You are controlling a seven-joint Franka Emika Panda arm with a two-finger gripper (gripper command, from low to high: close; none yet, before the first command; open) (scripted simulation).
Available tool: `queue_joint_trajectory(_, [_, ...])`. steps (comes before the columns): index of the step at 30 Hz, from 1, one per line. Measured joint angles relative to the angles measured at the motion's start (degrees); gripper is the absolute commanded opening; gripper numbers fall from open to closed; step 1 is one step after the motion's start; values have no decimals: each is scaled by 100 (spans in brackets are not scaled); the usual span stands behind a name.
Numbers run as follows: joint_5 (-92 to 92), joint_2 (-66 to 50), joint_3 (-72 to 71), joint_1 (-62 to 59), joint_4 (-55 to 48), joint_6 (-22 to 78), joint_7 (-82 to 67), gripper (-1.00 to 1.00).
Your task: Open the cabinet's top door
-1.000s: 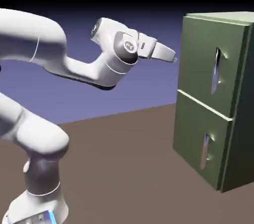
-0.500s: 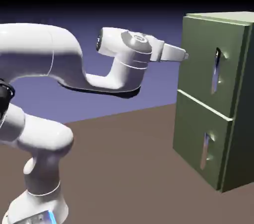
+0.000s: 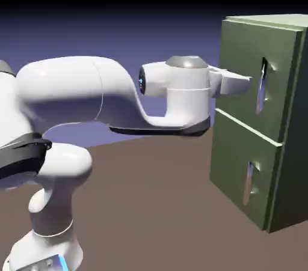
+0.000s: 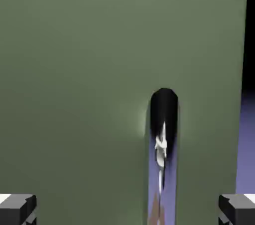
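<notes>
In the exterior view, a white, rounded robot arm [image 3: 66, 92] reaches in from the exterior view's left, and its white two-finger gripper [image 3: 248, 78] points toward the exterior view's right, at the upper part of a tall, boxy, olive-green cabinet [image 3: 292, 161]. The cabinet stands on a brown surface [image 3: 144, 204] before a blue-violet backdrop [image 3: 156, 29]. Its top door, a flat olive-green panel [image 3: 240, 47], sits closed above a shorter olive-green lower panel [image 3: 234, 149], with a pale line between the two. The top door's long, slim, silvery vertical handle [image 3: 261, 86] lies just beyond the fingertips, near them in the picture; whether they touch it cannot be told from here. The lower panel has a shorter silvery handle [image 3: 248, 182], also upright. In the hand view, the top door fills most of the picture, and its handle, mirror-like with dark, violet and brown reflections, runs down to the bottom edge between the two grey fingertips [image 4: 18, 209], nearer the right one in that picture. The fingertips stand wide apart, with green door visible on both sides of the handle.
</notes>
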State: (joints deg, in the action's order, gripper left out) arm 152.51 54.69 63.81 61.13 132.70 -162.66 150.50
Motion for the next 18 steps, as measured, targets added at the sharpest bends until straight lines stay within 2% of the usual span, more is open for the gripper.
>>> queue_joint_trajectory(7, [1283, 185, 537, 509, -238, 95, 909, 100])
queue_joint_trajectory(12, [1349, -25, 1155, 1545, -1071, 142, 909, 100])
queue_joint_trajectory(13, [1349, -26, 1159, 1552, -1075, 142, 909, -100])
queue_joint_trajectory(15, [1349, -26, 1159, 1552, -1075, 142, 909, -100])
queue_joint_trajectory(18, [1316, -552, 746, 929, -614, 511, 1507, -100])
